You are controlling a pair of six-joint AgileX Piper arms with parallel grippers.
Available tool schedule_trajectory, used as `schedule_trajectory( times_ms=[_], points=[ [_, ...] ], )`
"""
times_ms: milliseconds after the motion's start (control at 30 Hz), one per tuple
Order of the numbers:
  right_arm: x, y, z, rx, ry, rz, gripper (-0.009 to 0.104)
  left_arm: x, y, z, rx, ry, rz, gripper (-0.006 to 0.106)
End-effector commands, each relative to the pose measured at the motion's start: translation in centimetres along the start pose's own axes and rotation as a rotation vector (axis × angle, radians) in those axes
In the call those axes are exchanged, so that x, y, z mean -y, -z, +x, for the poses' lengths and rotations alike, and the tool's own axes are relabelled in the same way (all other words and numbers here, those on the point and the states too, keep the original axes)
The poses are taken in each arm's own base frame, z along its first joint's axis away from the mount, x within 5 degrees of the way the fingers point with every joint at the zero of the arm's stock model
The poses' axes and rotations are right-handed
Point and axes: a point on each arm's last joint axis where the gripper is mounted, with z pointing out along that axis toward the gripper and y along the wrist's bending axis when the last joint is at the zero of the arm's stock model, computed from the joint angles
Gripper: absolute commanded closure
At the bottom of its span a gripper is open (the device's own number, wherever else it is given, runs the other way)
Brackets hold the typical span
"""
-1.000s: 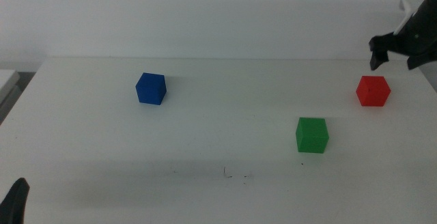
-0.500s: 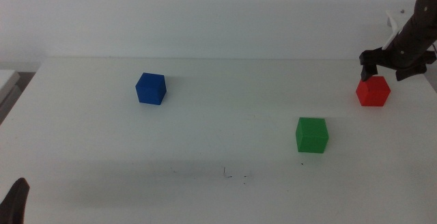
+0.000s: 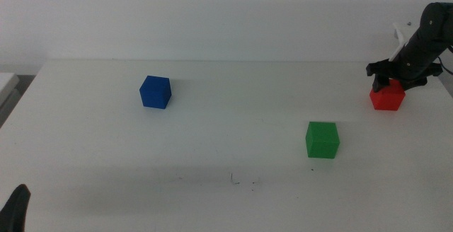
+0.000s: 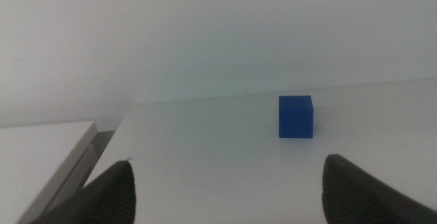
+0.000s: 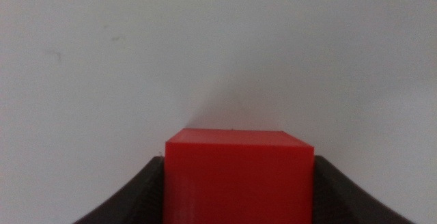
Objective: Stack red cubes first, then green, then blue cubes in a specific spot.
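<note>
The red cube (image 3: pixel 387 98) sits on the white table at the far right. My right gripper (image 3: pixel 393 82) is lowered over it, closed on it, with a jaw on either side of its top. In the right wrist view the red cube (image 5: pixel 238 176) fills the gap between the jaws. The green cube (image 3: pixel 323 139) rests right of centre and the blue cube (image 3: pixel 156 92) at the back left. Faint dark specks mark the specific spot (image 3: pixel 241 182) near the front centre. My left gripper (image 3: pixel 17 207) waits open at the bottom-left corner, facing the blue cube (image 4: pixel 295 116).
The table's left edge (image 4: pixel 102 132) runs beside the left gripper, with a lower grey surface beyond it. The table's back edge (image 3: pixel 226 61) meets a plain white wall. The red cube lies close to the table's right edge.
My right gripper has come down and slightly left from above and behind the red cube until its jaws flank the cube. The cubes and the left arm have not moved.
</note>
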Motion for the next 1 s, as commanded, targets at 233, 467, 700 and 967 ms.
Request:
schedule_trajectory(
  times_ms=[233,467,700,967],
  points=[
    [-7.5,7.7,-0.2,0.055,-0.014,0.102,0.088,0.0,0.0,-0.2,0.018,0.003,-0.001,0.007],
    [-18.6,10.5,2.7,0.059,-0.040,-0.003,0.088,0.0,0.0,-0.2,0.018,0.003,-0.001,0.007],
    [-27.4,11.3,7.7,0.012,0.034,0.000,0.088,0.0,0.0,-0.2,0.018,0.003,-0.001,0.007],
    [-31.6,13.0,11.8,0.031,0.179,0.075,0.087,0.0,0.0,-0.2,0.018,0.003,-0.001,0.007]
  ],
)
